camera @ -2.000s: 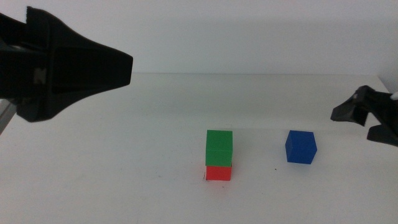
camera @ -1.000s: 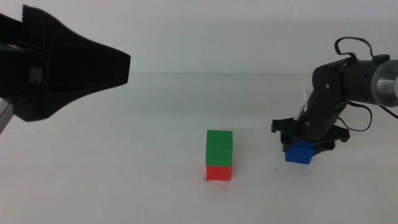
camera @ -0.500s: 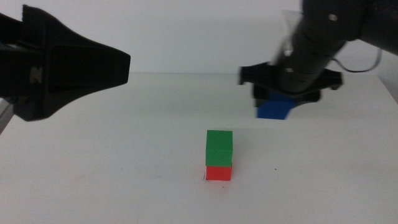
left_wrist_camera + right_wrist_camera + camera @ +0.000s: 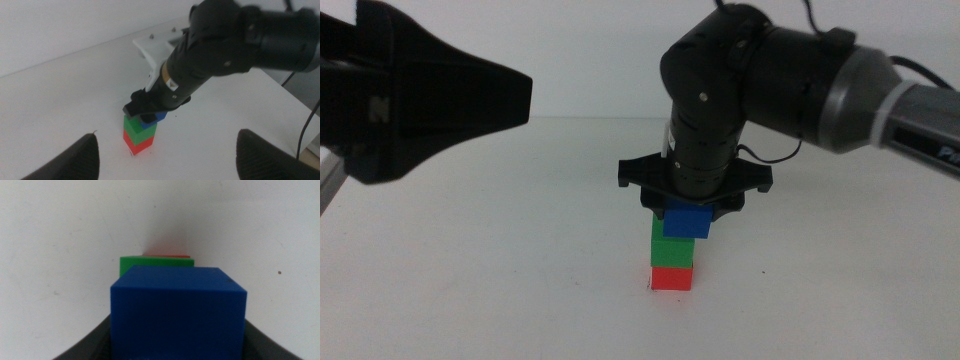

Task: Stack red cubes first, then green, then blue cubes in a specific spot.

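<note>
Bright, even, diffuse light; white table [image 4: 500,290] near overexposed, no glare. Only faint soft shadows beside cube stack. Left gripper [image 4: 440,100] looms close, black, detail lost. Left wrist view slightly soft. Blue cube [image 4: 177,312] fills right wrist view, edges mildly blurred.

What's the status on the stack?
Right gripper shut on blue cube, at top of green cube on red cube. Not released. Left gripper open, waiting off to the left. Nothing in the way.
</note>
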